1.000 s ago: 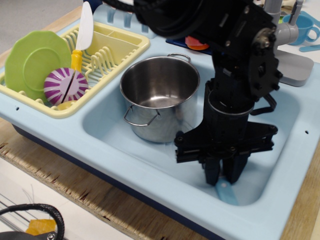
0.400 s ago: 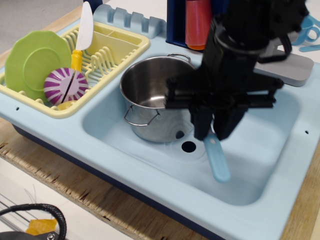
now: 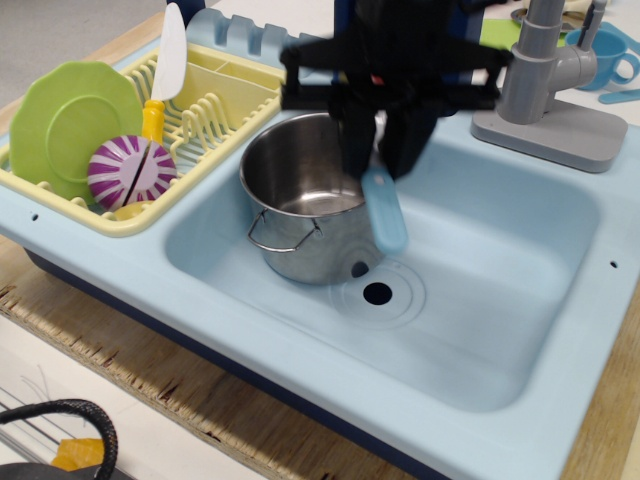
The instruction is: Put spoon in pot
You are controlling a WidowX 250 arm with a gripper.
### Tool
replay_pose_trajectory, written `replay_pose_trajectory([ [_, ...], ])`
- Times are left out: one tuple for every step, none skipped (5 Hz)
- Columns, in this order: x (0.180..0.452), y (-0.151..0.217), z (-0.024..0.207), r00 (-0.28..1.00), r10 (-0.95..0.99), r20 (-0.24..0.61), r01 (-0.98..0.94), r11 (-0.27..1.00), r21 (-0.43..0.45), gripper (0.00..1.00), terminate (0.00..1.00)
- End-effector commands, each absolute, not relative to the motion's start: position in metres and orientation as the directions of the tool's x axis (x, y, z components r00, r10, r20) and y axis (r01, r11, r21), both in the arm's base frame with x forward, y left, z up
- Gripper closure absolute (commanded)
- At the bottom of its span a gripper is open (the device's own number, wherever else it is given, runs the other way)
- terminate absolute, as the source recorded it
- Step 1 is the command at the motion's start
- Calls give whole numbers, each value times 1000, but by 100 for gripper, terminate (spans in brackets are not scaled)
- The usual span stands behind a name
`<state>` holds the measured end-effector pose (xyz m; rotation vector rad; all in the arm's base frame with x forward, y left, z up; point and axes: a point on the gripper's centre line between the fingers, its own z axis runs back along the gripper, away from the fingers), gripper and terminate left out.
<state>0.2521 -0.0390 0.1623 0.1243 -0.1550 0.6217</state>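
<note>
The shiny steel pot [image 3: 305, 195] stands in the left part of the light-blue sink [image 3: 500, 330], empty inside. My black gripper [image 3: 380, 150] hangs above the pot's right rim and is shut on the spoon. The spoon's thick light-blue handle [image 3: 385, 212] hangs down from the jaws, just right of the pot's rim and in front of its outer wall. The spoon's white bowl is hidden between the fingers.
A yellow dish rack [image 3: 215, 95] at the left holds a green plate [image 3: 70, 125], a purple-and-white ball [image 3: 130, 172] and a white-bladed utensil with yellow handle [image 3: 165, 65]. A grey faucet [image 3: 555, 85] stands at the back right. The drain hole [image 3: 377, 293] lies right of the pot.
My gripper has risen from the sink's front right floor with the spoon and moved back and left, to just over the pot's right rim.
</note>
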Motion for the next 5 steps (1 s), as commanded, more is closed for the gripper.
replay_pose_trajectory([
  [278, -1, 174, 817, 526, 237, -546, 837, 24, 0, 0],
  [278, 4, 153, 819, 552, 157, -557, 830, -12, 0, 0],
  [278, 4, 153, 819, 552, 157, -557, 830, -12, 0, 0],
  [278, 4, 153, 819, 552, 157, -557, 830, -12, 0, 0],
  [278, 4, 153, 819, 552, 157, -557, 830, -12, 0, 100],
])
